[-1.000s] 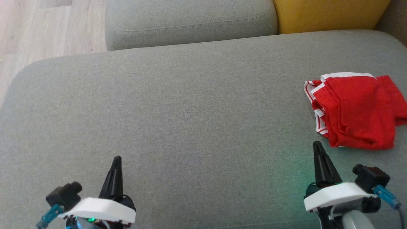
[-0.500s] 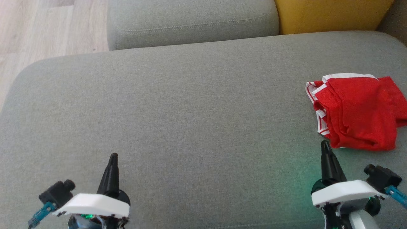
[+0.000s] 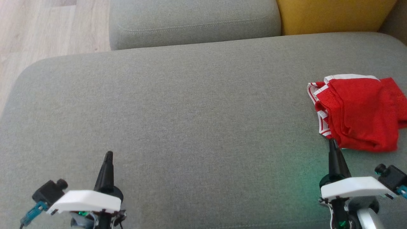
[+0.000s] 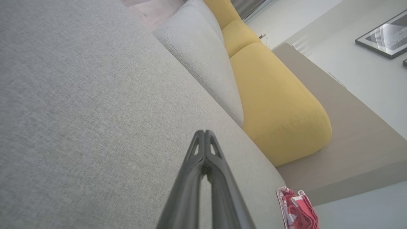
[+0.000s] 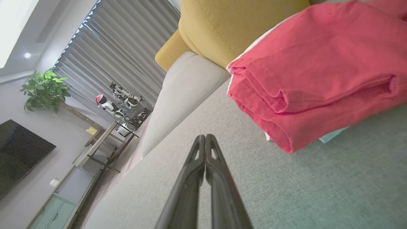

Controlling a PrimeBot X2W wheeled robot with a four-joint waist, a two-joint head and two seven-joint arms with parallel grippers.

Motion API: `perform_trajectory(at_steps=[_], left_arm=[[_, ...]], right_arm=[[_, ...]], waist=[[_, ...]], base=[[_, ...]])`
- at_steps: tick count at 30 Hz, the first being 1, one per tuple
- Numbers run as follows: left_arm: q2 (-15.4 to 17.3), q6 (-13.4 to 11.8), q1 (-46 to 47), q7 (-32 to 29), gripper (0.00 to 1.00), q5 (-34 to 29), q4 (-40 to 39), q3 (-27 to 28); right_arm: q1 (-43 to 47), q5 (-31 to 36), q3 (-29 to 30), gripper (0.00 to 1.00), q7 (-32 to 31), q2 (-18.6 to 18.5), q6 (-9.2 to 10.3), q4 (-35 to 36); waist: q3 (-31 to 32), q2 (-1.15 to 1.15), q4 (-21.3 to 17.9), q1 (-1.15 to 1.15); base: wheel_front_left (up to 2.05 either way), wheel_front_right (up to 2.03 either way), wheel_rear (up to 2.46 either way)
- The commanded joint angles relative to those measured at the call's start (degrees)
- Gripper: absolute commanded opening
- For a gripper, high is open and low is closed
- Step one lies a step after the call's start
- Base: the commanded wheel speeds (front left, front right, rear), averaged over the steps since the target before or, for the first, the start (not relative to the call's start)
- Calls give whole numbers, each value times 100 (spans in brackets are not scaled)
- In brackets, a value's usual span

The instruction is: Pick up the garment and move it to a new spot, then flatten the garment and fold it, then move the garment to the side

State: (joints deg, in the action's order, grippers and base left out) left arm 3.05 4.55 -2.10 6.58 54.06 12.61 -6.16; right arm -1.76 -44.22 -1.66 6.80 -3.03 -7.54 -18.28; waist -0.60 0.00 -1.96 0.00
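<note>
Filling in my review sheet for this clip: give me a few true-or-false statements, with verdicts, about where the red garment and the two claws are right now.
1. The red garment lies folded on the grey sofa seat. True.
2. The left claw grips the garment. False: it is shut on nothing, over bare seat.
3. The right claw is shut, its tip close to the garment's near edge. True.
4. The yellow cushion lies on the garment. False: it stands at the sofa's back, apart from it.
</note>
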Motion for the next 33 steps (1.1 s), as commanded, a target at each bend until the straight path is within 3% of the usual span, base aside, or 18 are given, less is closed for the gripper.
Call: perform_trajectory(at_steps=[1,33], left_arm=[[76,49,329,-36,0,149,-171,196],[88,163,555,-567,0,1920,-28,619]], right_arm=[[-275,-201,-20,0,-47,-115,2,218],[-344,-2431,265,0,-560,-130,4,321]], waist=[[1,0,4,0],[20,0,94,0]], base=[[0,0,0],[0,0,0]])
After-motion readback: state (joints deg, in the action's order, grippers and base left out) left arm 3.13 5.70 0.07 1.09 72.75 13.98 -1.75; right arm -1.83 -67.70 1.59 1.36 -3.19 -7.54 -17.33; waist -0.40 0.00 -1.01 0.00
